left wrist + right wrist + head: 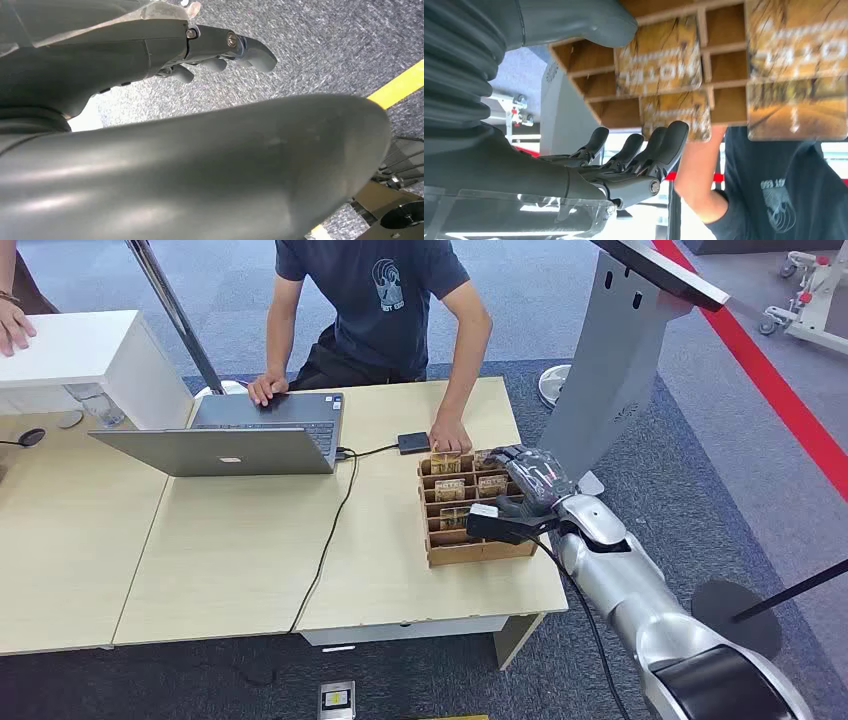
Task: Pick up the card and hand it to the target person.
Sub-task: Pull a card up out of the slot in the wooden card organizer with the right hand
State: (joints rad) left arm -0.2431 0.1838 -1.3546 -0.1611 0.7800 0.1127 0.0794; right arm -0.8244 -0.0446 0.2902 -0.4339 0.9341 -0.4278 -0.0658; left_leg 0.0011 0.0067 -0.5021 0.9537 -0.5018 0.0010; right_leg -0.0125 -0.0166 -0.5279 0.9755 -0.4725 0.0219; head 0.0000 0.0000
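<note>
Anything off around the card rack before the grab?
Nothing damaged or spilled. Wooden card rack sits square on the table, cards upright in slots. One oddity: a person's hand rests right at its far edge, near the right hand.

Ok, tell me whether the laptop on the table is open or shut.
Open. The laptop has its lid raised, with its keyboard exposed toward the person.

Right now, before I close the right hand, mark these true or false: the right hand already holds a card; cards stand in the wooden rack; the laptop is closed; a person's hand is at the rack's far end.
1. The right hand already holds a card: false. Its fingers are apart beside the wooden rack, holding nothing.
2. Cards stand in the rack: true.
3. The laptop is closed: false, it is open.
4. A person's hand is at the rack's far end: true.
</note>
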